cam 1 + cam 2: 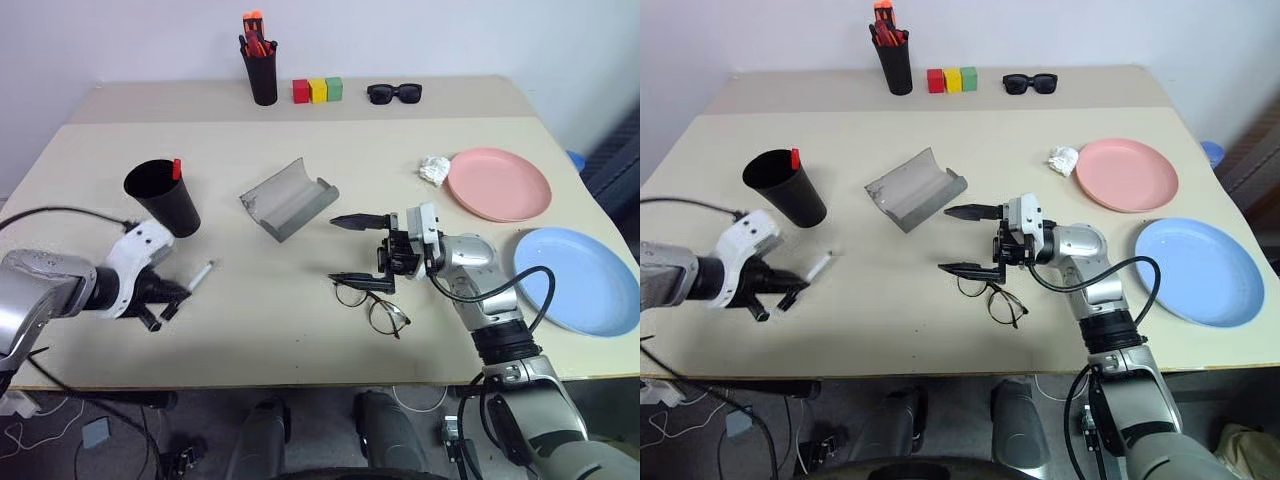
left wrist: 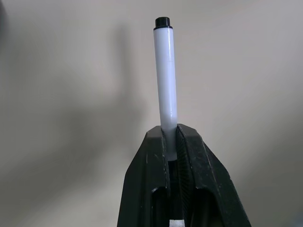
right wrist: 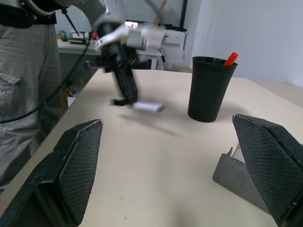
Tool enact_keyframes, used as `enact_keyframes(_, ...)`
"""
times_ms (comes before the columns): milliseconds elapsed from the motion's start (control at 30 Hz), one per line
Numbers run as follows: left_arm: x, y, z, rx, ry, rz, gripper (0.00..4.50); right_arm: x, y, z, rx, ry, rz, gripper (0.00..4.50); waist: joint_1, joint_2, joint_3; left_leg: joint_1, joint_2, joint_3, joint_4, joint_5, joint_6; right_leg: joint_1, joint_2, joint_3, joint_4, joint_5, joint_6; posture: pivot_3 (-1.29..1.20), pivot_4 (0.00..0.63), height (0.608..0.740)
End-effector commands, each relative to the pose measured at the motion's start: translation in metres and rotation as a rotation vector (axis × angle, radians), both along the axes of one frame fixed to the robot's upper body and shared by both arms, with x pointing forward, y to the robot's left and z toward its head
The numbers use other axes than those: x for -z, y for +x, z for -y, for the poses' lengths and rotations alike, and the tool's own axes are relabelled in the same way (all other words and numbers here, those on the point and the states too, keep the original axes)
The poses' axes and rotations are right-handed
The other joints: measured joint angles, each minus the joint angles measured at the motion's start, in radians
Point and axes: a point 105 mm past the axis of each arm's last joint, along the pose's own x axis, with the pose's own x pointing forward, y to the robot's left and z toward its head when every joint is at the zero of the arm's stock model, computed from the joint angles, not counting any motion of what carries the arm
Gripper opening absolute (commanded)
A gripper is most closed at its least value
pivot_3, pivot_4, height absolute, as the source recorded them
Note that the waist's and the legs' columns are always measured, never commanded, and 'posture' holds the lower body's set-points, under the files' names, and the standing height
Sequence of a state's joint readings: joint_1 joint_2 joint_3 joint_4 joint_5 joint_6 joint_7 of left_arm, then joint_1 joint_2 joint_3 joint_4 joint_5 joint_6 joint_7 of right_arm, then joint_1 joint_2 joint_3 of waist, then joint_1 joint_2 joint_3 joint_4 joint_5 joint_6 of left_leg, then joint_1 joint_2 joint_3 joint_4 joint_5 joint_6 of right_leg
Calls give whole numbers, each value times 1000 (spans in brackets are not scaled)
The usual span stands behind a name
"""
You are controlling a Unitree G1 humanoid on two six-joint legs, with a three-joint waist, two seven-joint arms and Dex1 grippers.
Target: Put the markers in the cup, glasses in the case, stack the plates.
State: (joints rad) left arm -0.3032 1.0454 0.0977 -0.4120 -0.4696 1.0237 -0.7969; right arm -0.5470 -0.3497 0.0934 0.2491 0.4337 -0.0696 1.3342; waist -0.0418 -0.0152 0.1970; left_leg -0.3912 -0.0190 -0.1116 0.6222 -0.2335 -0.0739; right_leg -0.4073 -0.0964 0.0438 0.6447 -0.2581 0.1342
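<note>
My left gripper (image 1: 165,305) is shut on the white-bodied marker (image 2: 164,80), which sticks out past its fingers just above the table's front left. The black cup (image 1: 163,197) stands behind it, a red-capped marker (image 1: 177,169) leaning inside. In the middle of the table the grey case (image 1: 288,198) lies open. My right gripper (image 1: 333,248) points left, open and empty. The wire-rimmed glasses (image 1: 372,305) lie on the table just in front of it. The pink plate (image 1: 498,183) and the blue plate (image 1: 580,280) sit side by side at the right.
A crumpled white paper (image 1: 434,170) lies beside the pink plate. Along the back stand a black pen holder (image 1: 262,72) with orange-red pens, three coloured blocks (image 1: 317,90) and black sunglasses (image 1: 394,93). A person (image 3: 23,71) stands by the table's front edge.
</note>
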Motion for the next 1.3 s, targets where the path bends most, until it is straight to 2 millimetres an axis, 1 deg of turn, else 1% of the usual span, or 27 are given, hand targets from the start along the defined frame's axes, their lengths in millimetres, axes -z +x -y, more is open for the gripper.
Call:
enact_keyframes(33, -50, 30, 10, -50, -34, 429, 35, -15, 4, -1, 18, 36, 53, 4500, 2, 0, 0, 0, 0, 0, 0, 0, 0, 0, 0, 0, 0, 0, 0, 0, 150, 740)
enact_keyframes(67, -59, 35, 12, -76, -60, 515, 35, -16, 5, -1, 24, 43, 53, 4500, 2, -1, 0, 0, 0, 0, 0, 0, 0, 0, 0, 0, -1, 0, 0, 0, 150, 740)
enact_keyframes(167, -78, 45, 13, -166, -120, 692, 35, -20, 7, 0, 48, 68, 55, 4500, -2, -2, 0, -1, 0, 0, 0, 0, 0, 0, 0, 0, -1, 1, 0, 0, 150, 740)
enact_keyframes(267, -95, 51, 13, -225, -161, 821, 35, -21, 10, 1, 61, 74, 55, 4500, -2, -2, 0, -1, 0, 0, 0, 0, 0, -1, 0, 0, 0, 1, 0, 0, 150, 740)
enact_keyframes(300, -102, 53, 10, -270, -194, 854, 35, -21, 10, 1, 63, 74, 55, 4500, -1, -2, 0, -1, 0, 0, 0, 0, 0, -1, 0, 0, 0, 1, 0, 0, 150, 740)
enact_keyframes(400, -114, 58, 0, -372, -245, 903, 35, -21, 11, 1, 67, 74, 54, 4500, -1, -2, 0, -1, 0, 0, 1, 0, 0, 0, 0, 0, 0, 1, 0, 0, 150, 740)
enact_keyframes(533, -119, 57, -16, -492, -259, 963, 35, -21, 12, 2, 70, 75, 53, 4500, -3, -2, 0, 0, -1, 0, 1, 0, 0, 0, 0, 0, 0, 1, 0, 0, 150, 740)
enact_keyframes(600, -119, 56, -26, -550, -259, 973, 35, -21, 12, 2, 70, 75, 51, 4500, -2, -2, 0, 0, 0, 0, 1, 0, 0, 0, 0, 0, 1, 1, 0, 0, 150, 740)
enact_keyframes(700, -112, 56, -47, -653, -207, 989, 35, -20, 13, 2, 70, 76, 47, 4500, -3, -2, 0, 0, 0, 0, 1, 0, 0, 0, 0, 0, 1, 1, 0, 0, 150, 740)
enact_keyframes(833, -103, 57, -57, -709, -168, 1000, 35, -20, 14, 0, 66, 77, 45, 4500, -2, -2, 0, 0, -1, 0, 1, 0, 0, 0, 0, 0, 1, 1, 0, 0, 150, 740)
enact_keyframes(900, -100, 57, -59, -723, -166, 998, 35, -20, 14, 0, 66, 78, 45, 4500, 0, -2, 0, 0, -1, 0, 1, 0, 0, 0, 0, 0, 1, 1, 0, 0, 150, 740)
enact_keyframes(967, -83, 61, -56, -741, -185, 955, 35, -21, 14, -1, 64, 79, 46, 4500, 1, -2, 0, 0, -1, 0, 2, 0, 0, 0, 0, 0, 1, 1, 0, 0, 150, 740)
enact_keyframes(1033, -72, 64, -48, -736, -207, 926, 35, -21, 14, -1, 64, 80, 48, 4500, 1, -3, 0, 0, -1, 0, 2, 0, 0, 1, 0, 0, 0, 1, 0, 0, 150, 740)
enact_keyframes(1133, -65, 69, -42, -724, -222, 905, 35, -21, 14, 1, 73, 77, 50, 4500, 0, -3, 0, 0, -1, -1, 2, 0, 0, 0, 0, 0, 1, 1, 0, 0, 150, 740)
enact_keyframes(1300, -57, 75, -38, -716, -232, 883, 35, -21, 14, 5, 89, 74, 52, 4500, -2, -3, 0, 0, -1, -1, 2, 0, 0, 0, 0, 0, 1, 1, 0, 0, 150, 740)
